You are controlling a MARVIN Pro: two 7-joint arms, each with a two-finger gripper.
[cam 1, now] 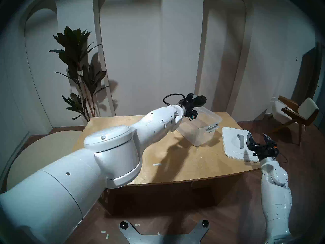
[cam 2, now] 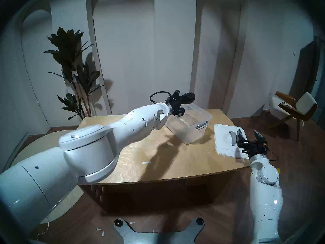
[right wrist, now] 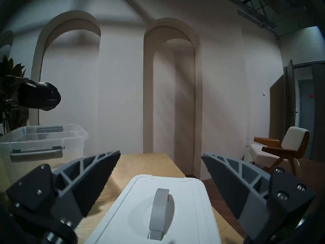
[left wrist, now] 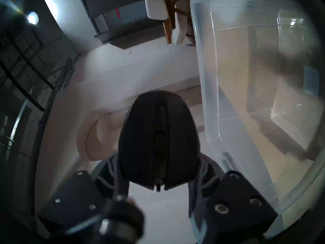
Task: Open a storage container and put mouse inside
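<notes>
The clear storage container (cam 1: 198, 135) (cam 2: 192, 135) stands open on the far right part of the wooden table (cam 1: 184, 160), its grey latch facing front. Its white lid (cam 1: 232, 146) (right wrist: 184, 203) with the grey handle lies flat on the table to the right. My left gripper (cam 1: 194, 102) (left wrist: 159, 169) is shut on the black mouse (cam 1: 200, 99) (cam 2: 189, 97) (left wrist: 159, 138) (right wrist: 38, 96), holding it in the air just above the container's far left rim (left wrist: 209, 79). My right gripper (cam 1: 258, 138) (cam 2: 248, 134) (right wrist: 161, 155) hovers open over the lid's near end, holding nothing.
A wooden chair (cam 1: 299, 113) with white cushions stands on the floor to the right of the table. A tall potted plant (cam 1: 79, 71) is behind the table's left corner. A small strip of tape (cam 1: 157, 164) lies mid-table.
</notes>
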